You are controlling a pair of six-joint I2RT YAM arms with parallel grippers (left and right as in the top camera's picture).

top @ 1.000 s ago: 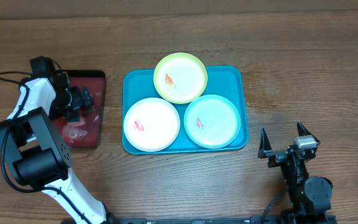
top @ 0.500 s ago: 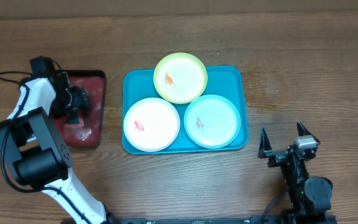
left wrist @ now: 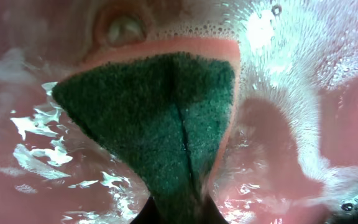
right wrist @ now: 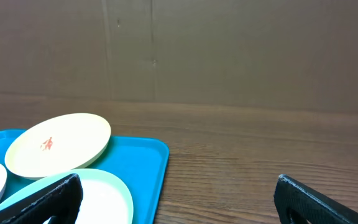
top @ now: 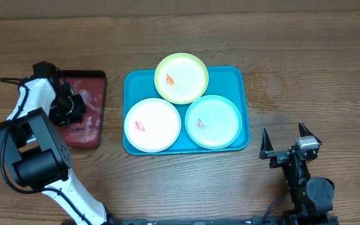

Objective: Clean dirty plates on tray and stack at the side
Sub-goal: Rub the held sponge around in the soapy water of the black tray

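3 plates, all on teal tray (top: 236, 78), mid-bench (top: 305, 62). Yellow-green plate (top: 181, 77) at tray's far edge, about ctr, sticking out past the far rim; orange-red smear near its middle. White plate (top: 152, 124) in tray's near-left corner, reddish smear left of ctr. Pale mint plate (top: 213, 121) in tray's near-right corner, faint pink smear left of ctr. White & mint just beside each other. Yellow-green's near edge meets both; resting on them or only touching, can't tell. From right wrist cam, yellow-green looks tilted, far side up.

Dark red tray (top: 94, 80) just left of teal tray, narrow gap of bench between, wet w/ white suds inside. Left claw (top: 74, 107) down in that red tray, well left of teal tray. Left wrist cam: green scrub sponge (left wrist: 160, 112) w/ orange-pink backing, folded along a ctr crease, pinched at frame bottom, foam & bubbles round it. Left claw clenched, grasping sponge.

Right claw (top: 287, 142) off teal tray, near its near-right corner, to the right, over bare bench. Fingers spread wide apart, released, pointing toward tray's right side.
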